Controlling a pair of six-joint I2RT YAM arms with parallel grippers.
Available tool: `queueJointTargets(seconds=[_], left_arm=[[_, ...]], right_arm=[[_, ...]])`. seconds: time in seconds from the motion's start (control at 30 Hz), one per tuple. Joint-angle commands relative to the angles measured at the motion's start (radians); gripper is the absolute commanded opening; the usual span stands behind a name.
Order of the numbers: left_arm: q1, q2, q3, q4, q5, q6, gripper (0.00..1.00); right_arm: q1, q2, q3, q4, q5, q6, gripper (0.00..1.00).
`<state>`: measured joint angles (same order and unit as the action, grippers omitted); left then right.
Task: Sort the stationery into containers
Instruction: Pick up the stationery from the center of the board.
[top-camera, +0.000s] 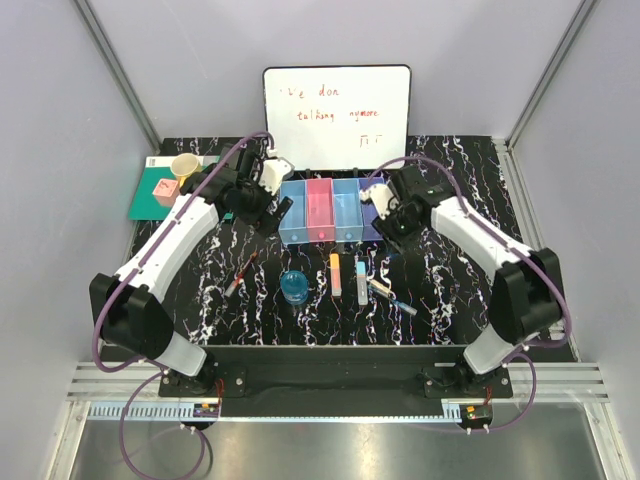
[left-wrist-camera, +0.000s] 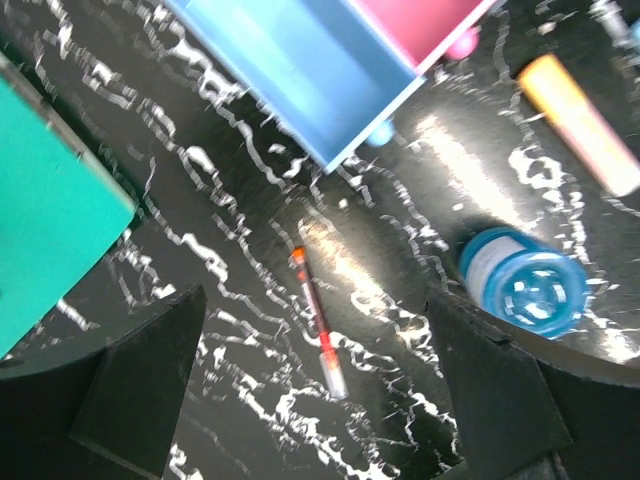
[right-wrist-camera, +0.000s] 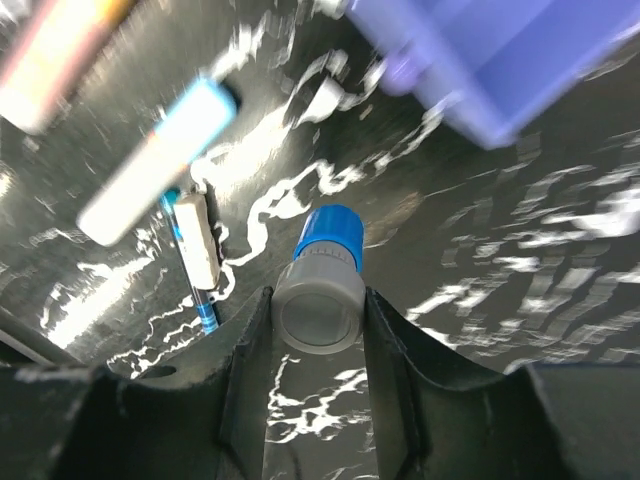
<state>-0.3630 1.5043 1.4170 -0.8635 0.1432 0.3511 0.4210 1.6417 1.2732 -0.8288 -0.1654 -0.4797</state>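
Note:
The containers are a joined row of blue, pink, blue and purple bins at the back centre. A dark-red pen, a blue see-through jar, an orange marker, a light-blue marker and small white/blue pens lie in front of them. My right gripper is shut on a stubby grey stick with a blue end, beside the purple bin. My left gripper stands open above the red pen, left of the blue jar and near the blue bin.
A whiteboard leans behind the bins. A green mat at the back left carries a pink cube and a yellow cup. Metal frame posts rise at both back corners.

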Motion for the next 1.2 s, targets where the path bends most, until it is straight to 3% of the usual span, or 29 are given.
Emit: queueJointTargets(seconds=[0.0, 0.27, 0.37, 0.57, 0.87, 1.17], left_arm=[[-0.005, -0.016, 0.066, 0.047, 0.154, 0.006, 0.99], [-0.005, 0.002, 0.172, 0.081, 0.457, -0.003, 0.99], [-0.005, 0.030, 0.246, 0.104, 0.583, -0.027, 0.99], [-0.004, 0.128, 0.421, 0.132, 0.881, -0.149, 0.99], [-0.005, 0.195, 0.470, 0.184, 1.261, -0.262, 0.99], [-0.030, 0.218, 0.465, 0.187, 1.358, -0.254, 0.95]], right_arm=[[0.010, -0.147, 0.147, 0.000, -0.028, -0.001, 0.00], [0.010, -0.224, 0.300, 0.003, -0.227, 0.053, 0.00], [0.010, -0.235, 0.318, 0.016, -0.403, 0.050, 0.00], [0.012, -0.272, 0.289, 0.117, -0.589, 0.033, 0.00], [0.012, -0.373, 0.198, 0.348, -0.733, 0.041, 0.00], [0.016, -0.372, 0.193, 0.487, -0.760, 0.133, 0.00]])
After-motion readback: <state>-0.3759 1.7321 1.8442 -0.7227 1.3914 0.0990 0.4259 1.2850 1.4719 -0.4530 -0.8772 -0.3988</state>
